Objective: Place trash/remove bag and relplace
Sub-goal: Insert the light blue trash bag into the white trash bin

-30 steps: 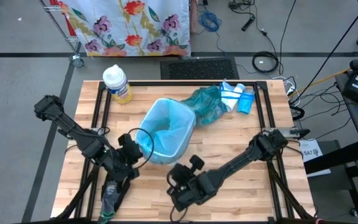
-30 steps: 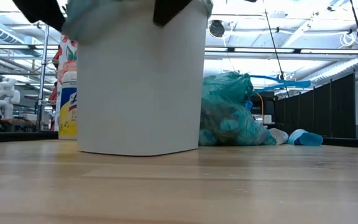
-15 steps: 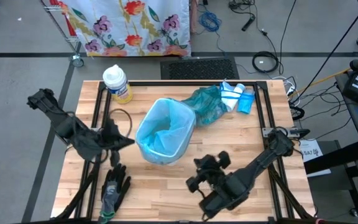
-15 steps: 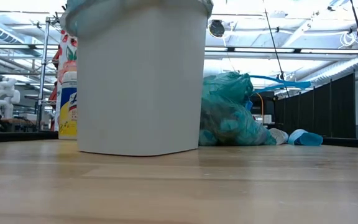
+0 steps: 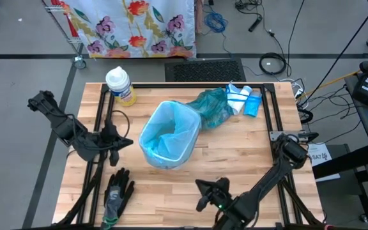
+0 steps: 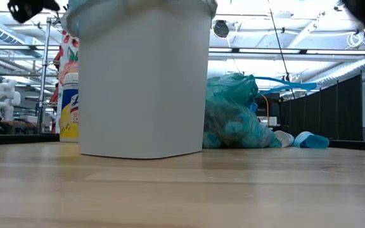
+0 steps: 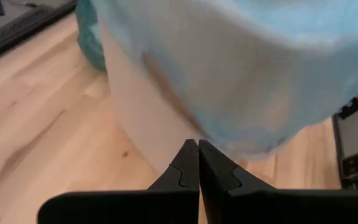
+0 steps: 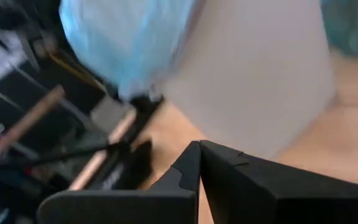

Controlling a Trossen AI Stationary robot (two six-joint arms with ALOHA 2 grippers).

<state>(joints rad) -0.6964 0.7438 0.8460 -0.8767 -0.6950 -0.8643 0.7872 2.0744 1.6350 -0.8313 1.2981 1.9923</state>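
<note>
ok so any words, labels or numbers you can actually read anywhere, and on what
None reads clearly.
Wipes canister: blue and yellow label with white lettering in the low view, cut off by the bin, too blurred to quote.
White tag by the table's right edge: dark print, too small to read.
Blue and white packet beside the full bag: no print legible.

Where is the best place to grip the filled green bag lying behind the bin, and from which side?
Probably at the gathered neck of the filled green bag, the narrow end near the blue packets. The body looks bulky and rounded, too wide for a gripper, while the neck is thin. The right gripper could come from above on the open right side, since the bin crowds the left.
</note>
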